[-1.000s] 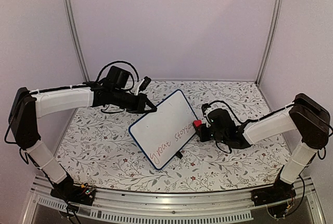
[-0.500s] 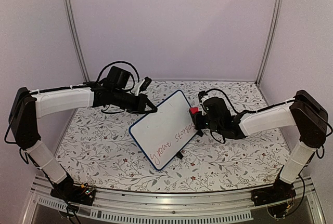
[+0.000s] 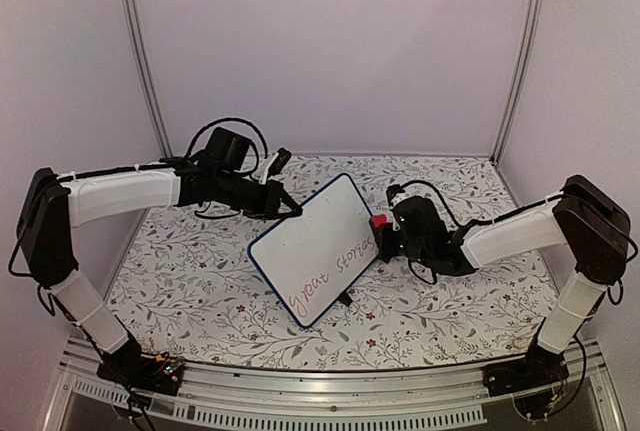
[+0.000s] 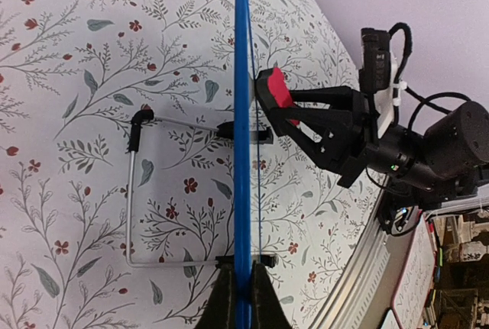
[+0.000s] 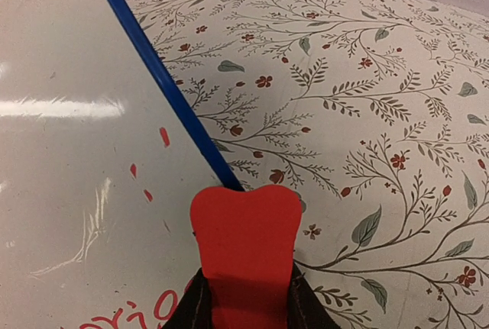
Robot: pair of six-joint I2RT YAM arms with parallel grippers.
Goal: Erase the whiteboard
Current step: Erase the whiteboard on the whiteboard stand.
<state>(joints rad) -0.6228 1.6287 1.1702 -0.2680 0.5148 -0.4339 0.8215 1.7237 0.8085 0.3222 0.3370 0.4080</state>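
your left pincer (image 4: 243, 304) is clamping tight on the whiteboard (image 3: 312, 241) rim, board is standing tilted mid worktop (image 3: 190, 271), your right pincer (image 5: 244, 302) is squeezing a red eraser (image 5: 244, 230), it's sitting right at the board's right edge

Pincer (image 5: 247, 302) grips red eraser (image 5: 245, 241), seemingly touching whiteboard (image 5: 72, 146) rim.

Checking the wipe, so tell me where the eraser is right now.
In the top view the eraser is just right of centre, pinched in the right gripper at the right edge of the propped-up whiteboard.
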